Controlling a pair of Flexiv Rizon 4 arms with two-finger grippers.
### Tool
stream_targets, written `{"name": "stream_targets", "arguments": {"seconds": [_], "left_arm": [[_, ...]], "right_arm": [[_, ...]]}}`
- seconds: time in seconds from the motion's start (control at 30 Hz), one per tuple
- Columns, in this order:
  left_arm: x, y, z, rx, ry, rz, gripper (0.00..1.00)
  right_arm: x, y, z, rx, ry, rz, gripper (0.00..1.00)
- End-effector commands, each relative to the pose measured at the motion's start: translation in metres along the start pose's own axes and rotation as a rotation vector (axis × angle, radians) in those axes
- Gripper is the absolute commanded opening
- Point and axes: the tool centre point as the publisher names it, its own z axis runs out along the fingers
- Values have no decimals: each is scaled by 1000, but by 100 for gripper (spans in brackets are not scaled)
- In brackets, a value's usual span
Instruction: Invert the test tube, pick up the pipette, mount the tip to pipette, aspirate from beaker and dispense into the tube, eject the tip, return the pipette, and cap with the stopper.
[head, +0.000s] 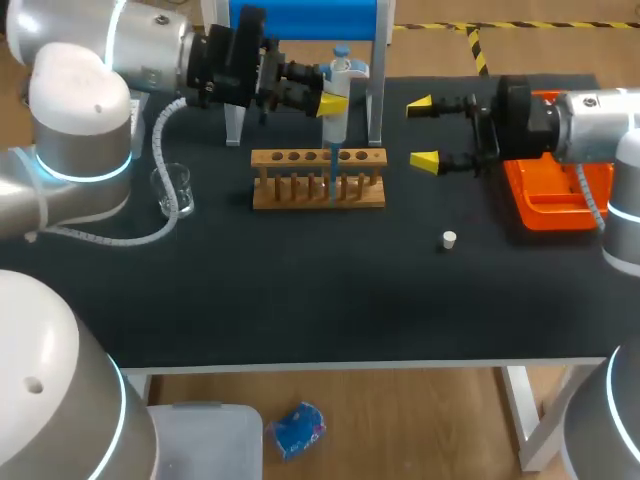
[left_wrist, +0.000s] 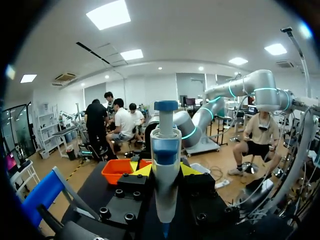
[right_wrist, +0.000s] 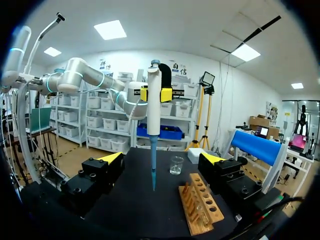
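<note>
1. Beaker (head: 172, 190), glass with contents unclear, stands near the desk's (head: 300, 300) left edge.
2. Pipette (head: 335, 128) hangs upright, pinched by the left gripper (head: 335, 101), near the wooden rack (head: 300, 200).
3. Right gripper (head: 422, 132) is spread; the stopper (head: 449, 239) lies on open desk.

Pipette (head: 337, 95) upright (blue tip (right_wrist: 153, 165) mounted) near wooden rack (head: 318, 180); glass beaker (head: 172, 190) left; white stopper (head: 450, 239) right.
</note>
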Motion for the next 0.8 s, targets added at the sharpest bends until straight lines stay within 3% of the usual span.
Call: {"name": "stream_targets", "arguments": {"seconds": [0.03, 0.33, 0.63, 0.8], "left_arm": [[-1, 2, 8, -1, 7, 1, 0], [-1, 3, 9, -17, 13, -3, 0], [-1, 3, 9, -17, 13, -3, 0], [-1, 3, 9, -17, 13, -3, 0]], "right_arm": [[1, 0, 1, 0, -3, -1, 100], [4, 1, 2, -20, 3, 7, 100], [32, 11, 37, -95, 80, 26, 100], [35, 23, 53, -88, 48, 7, 100]]}}
